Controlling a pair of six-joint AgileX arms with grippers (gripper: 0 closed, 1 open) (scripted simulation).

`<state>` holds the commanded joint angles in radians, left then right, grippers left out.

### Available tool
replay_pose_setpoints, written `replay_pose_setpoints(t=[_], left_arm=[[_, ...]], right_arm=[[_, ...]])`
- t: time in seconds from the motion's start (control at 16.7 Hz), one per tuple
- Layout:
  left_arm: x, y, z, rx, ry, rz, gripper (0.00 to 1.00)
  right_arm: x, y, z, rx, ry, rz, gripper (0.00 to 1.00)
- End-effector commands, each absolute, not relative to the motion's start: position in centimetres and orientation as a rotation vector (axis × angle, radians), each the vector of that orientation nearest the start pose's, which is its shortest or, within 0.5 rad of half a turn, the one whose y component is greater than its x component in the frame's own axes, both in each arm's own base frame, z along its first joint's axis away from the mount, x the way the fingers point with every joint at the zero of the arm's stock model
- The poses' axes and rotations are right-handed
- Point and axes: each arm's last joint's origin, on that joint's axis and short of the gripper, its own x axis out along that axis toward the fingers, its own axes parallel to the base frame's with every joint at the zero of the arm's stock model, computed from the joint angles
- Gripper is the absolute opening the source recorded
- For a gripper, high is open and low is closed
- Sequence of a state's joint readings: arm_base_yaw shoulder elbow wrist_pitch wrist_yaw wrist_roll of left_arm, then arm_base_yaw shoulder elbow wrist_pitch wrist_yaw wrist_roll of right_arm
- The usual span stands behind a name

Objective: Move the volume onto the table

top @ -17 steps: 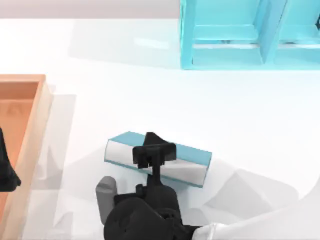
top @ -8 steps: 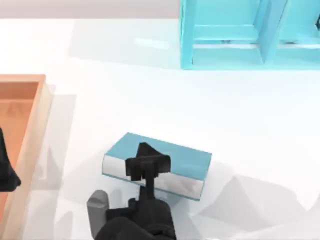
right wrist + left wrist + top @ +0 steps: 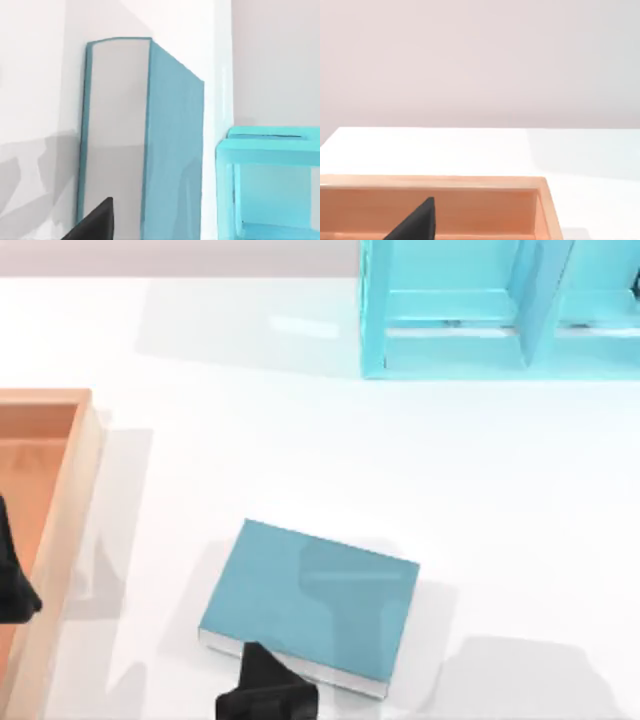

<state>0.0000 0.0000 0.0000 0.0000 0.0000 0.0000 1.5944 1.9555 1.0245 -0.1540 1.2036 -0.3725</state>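
volume (image 3: 308,604) flat on table (image 3: 500,470) | my right gripper (image 3: 265,695) at its near edge, finger state unclear | left gripper (image 3: 12,585) over tray (image 3: 60,480), unclear

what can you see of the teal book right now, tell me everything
The volume is a thick hardcover with a plain teal-blue cover and white page edges, looking smooth and matte. It is closed and lies flat, cover up, on the glossy white table, in the near middle, skewed a little to the table's edges. A gripper's shadow falls across its cover. The right gripper sits at its near edge; contact cannot be told.
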Motion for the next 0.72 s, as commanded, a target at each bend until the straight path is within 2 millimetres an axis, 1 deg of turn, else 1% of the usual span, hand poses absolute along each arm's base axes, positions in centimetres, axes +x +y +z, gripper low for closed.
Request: replay_pose_setpoints(t=[0.12,0.3,0.48,0.72], left_arm=[[10.6,-0.1,16.0,0.000,0.000,0.000,1.00],[10.6,-0.1,16.0,0.000,0.000,0.000,1.00],[10.6,-0.1,16.0,0.000,0.000,0.000,1.00],[10.6,-0.1,16.0,0.000,0.000,0.000,1.00]], right_arm=[[0.5,35.2,11.4,-1.447,0.125,0.395,1.00],[-0.6,34.3,11.5,-1.476,0.138,0.357,1.00],[-1.2,33.7,11.4,-1.524,0.128,0.318,1.00],[-1.3,33.5,11.3,-1.550,0.119,0.301,1.00]])
